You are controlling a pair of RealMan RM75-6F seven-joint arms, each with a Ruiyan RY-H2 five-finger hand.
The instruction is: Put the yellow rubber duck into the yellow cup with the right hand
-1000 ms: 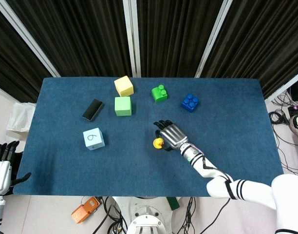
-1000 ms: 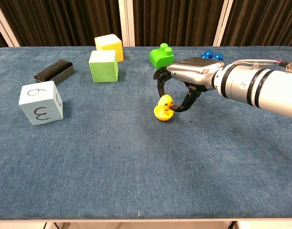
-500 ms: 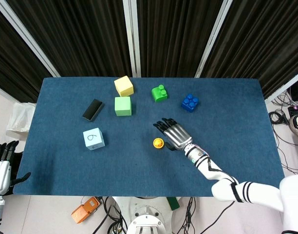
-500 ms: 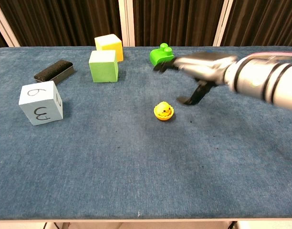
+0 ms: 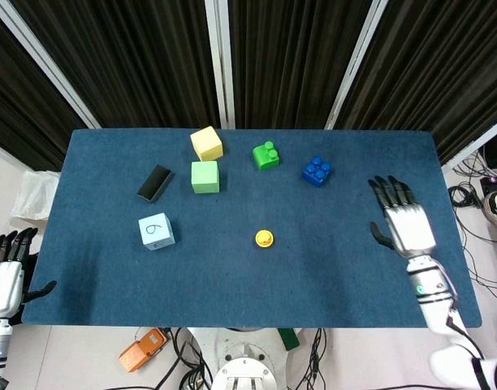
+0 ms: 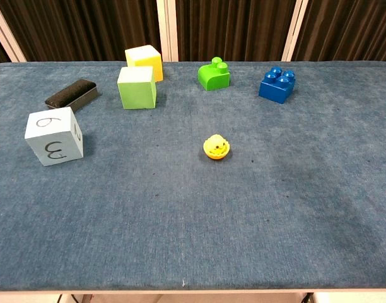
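The yellow rubber duck (image 5: 265, 239) (image 6: 217, 147) sits inside a small yellow cup near the middle of the blue table, with nothing touching it. My right hand (image 5: 401, 223) hovers over the table's right side, far from the duck, fingers spread and empty. My left hand (image 5: 5, 272) hangs off the table's left edge, fingers apart, holding nothing. Neither hand shows in the chest view.
A light blue numbered cube (image 5: 157, 231) (image 6: 55, 136) stands at the left. Farther back are a black block (image 5: 154, 183), a light green cube (image 5: 205, 176), a yellow cube (image 5: 206, 143), a green brick (image 5: 265, 154) and a blue brick (image 5: 317, 171).
My right hand let go of the duck, opened, and pulled far to the right, out of the chest view. The duck stays in the cup.
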